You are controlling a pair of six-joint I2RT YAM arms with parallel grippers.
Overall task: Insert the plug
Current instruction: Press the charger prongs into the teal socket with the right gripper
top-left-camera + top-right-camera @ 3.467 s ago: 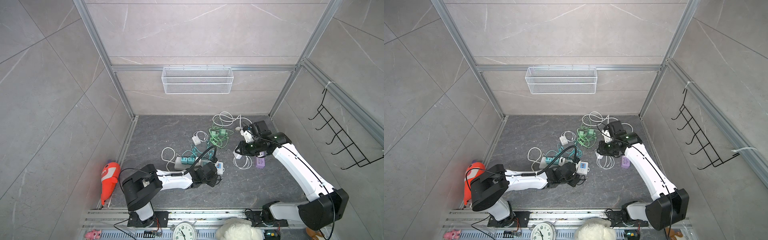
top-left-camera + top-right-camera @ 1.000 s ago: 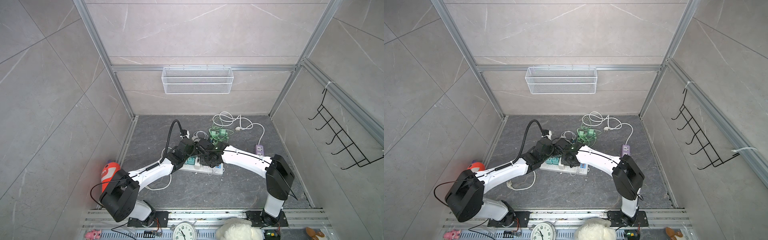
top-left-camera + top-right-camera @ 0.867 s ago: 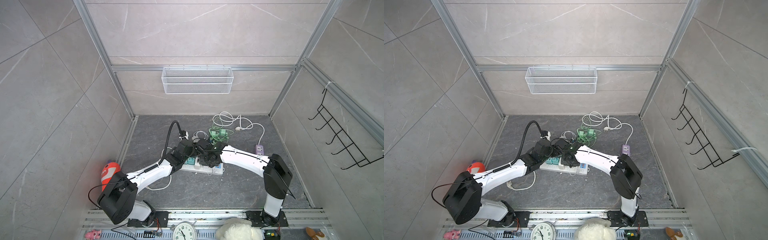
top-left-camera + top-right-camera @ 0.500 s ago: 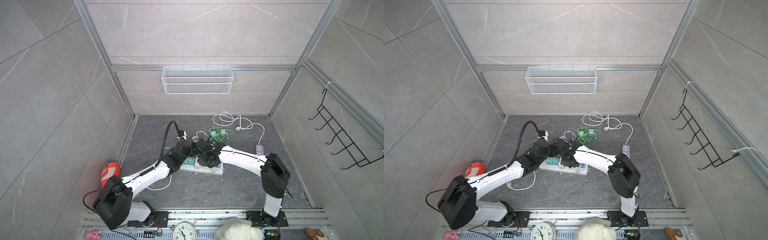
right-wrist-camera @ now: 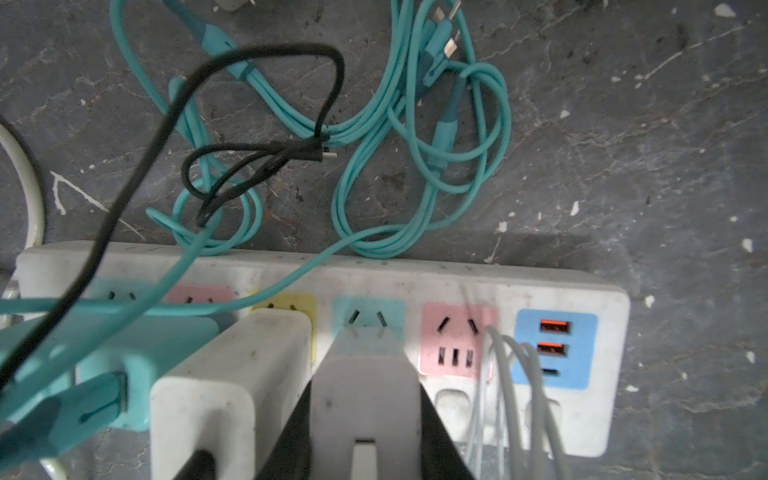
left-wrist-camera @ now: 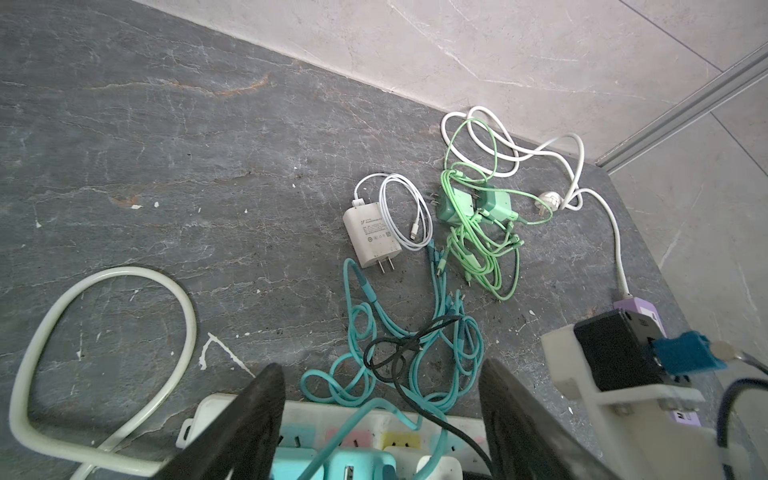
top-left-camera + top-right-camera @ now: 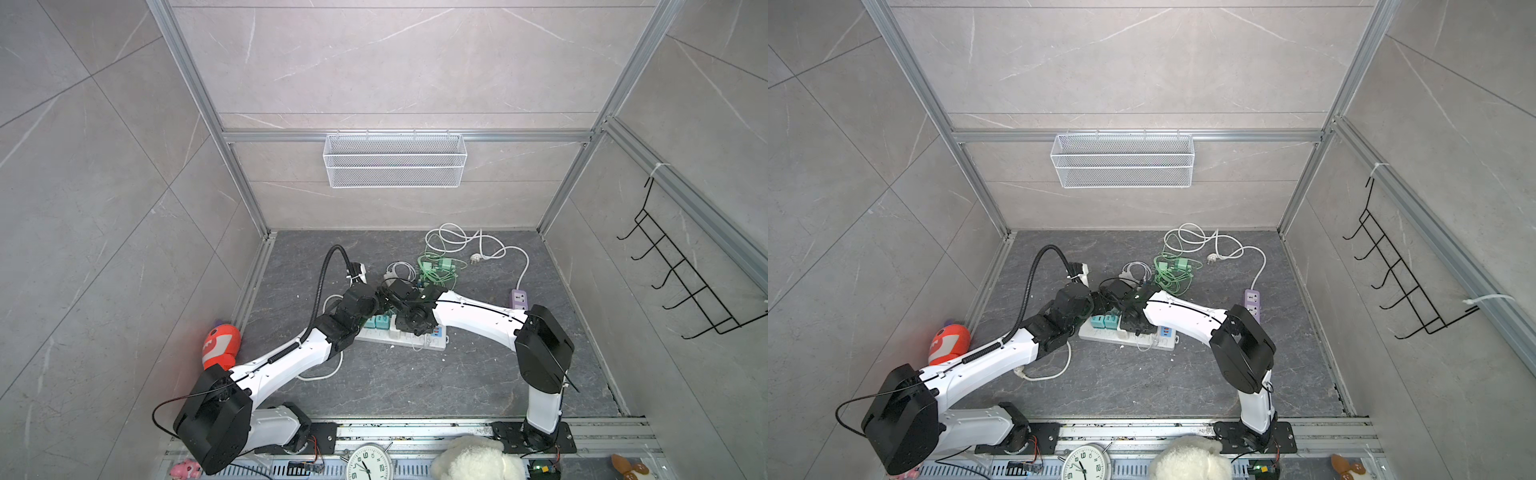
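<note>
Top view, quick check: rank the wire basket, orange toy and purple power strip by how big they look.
1. wire basket
2. orange toy
3. purple power strip, partly hidden, so its full size is unsure

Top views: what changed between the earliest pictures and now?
The left gripper, open, came from the front to the white power strip mid-floor; the right gripper came there from beside the purple strip, now shut on a white charger at a teal socket. The green cables and wire basket stayed.
</note>
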